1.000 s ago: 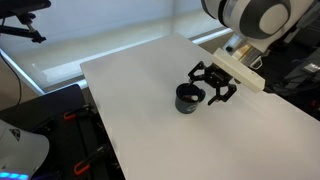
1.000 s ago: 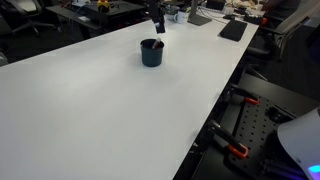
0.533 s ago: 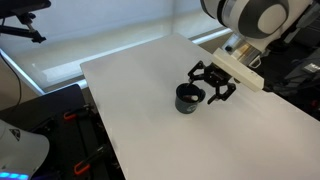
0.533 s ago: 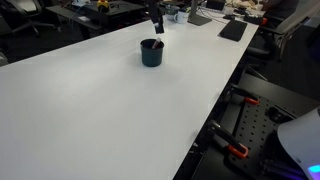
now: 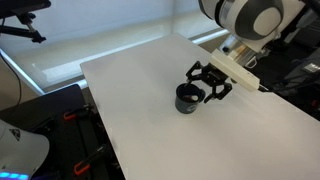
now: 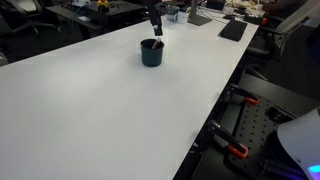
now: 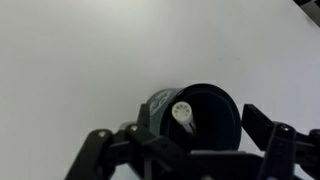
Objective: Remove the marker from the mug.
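Hovering close beside the mug point(image 5: 186, 98) in an exterior view, the end effector point(image 5: 211, 84) has its fingers spread and holds nothing. The mug stands upright on the white table point(image 5: 130, 110). The marker's pale end can be made out inside the mug.

In an exterior view from across the table point(image 6: 100, 110), the mug point(image 6: 151, 53) sits towards the far edge and the end effector point(image 6: 155, 18) hangs higher in the picture. Its fingers are too small to read, and so is the marker.

In the wrist view the mug point(image 7: 205, 118) opens towards the camera, and the marker point(image 7: 182, 111) stands inside it, leaning on the wall. Its pale end points up, so its long axis runs roughly along the line of approach. The end effector point(image 7: 185, 142) straddles the mug with its fingers wide apart, the marker just ahead between them. Judging by this, a straight descent would bracket the marker's top.
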